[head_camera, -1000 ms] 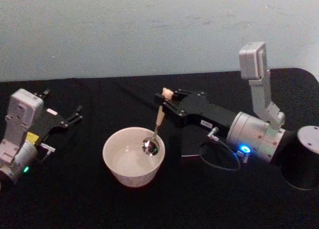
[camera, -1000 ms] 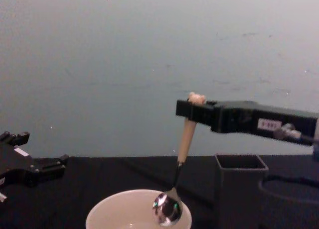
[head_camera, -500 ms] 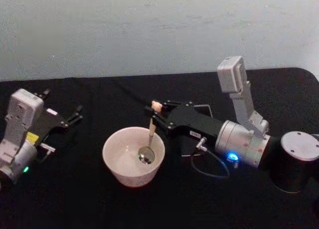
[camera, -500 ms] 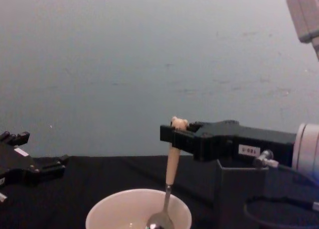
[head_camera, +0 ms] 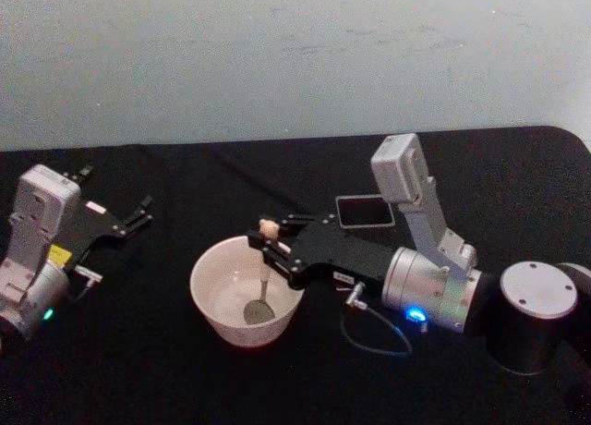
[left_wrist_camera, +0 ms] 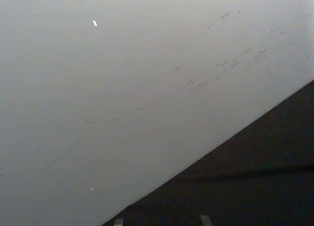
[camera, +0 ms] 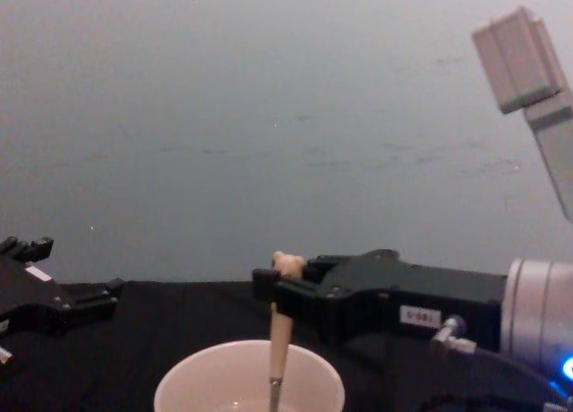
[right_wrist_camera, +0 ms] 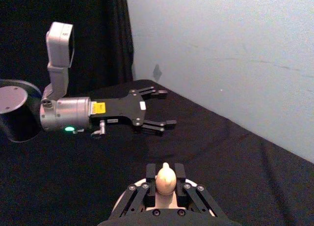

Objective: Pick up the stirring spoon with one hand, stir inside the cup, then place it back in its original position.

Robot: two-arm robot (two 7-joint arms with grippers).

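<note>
Nearest us, the cup (head_camera: pixel 231 325) sits on the black desk (head_camera: pixel 138 379). The stirring spoon (head_camera: pixel 264 275) stands almost upright inside it, metal bowl down near the cup's floor and bear head poking up above the rim. The right gripper (head_camera: pixel 268 242) reaches in over the cup's right rim, jaws pinching the top of the beige handle just under the bear head. Beyond the cup and to its right stands the dark grey holder (head_camera: pixel 365 210), square top showing, partly behind the right arm. Off to the cup's left, well apart, the left gripper (head_camera: pixel 137 214) is parked, jaws spread.
</note>
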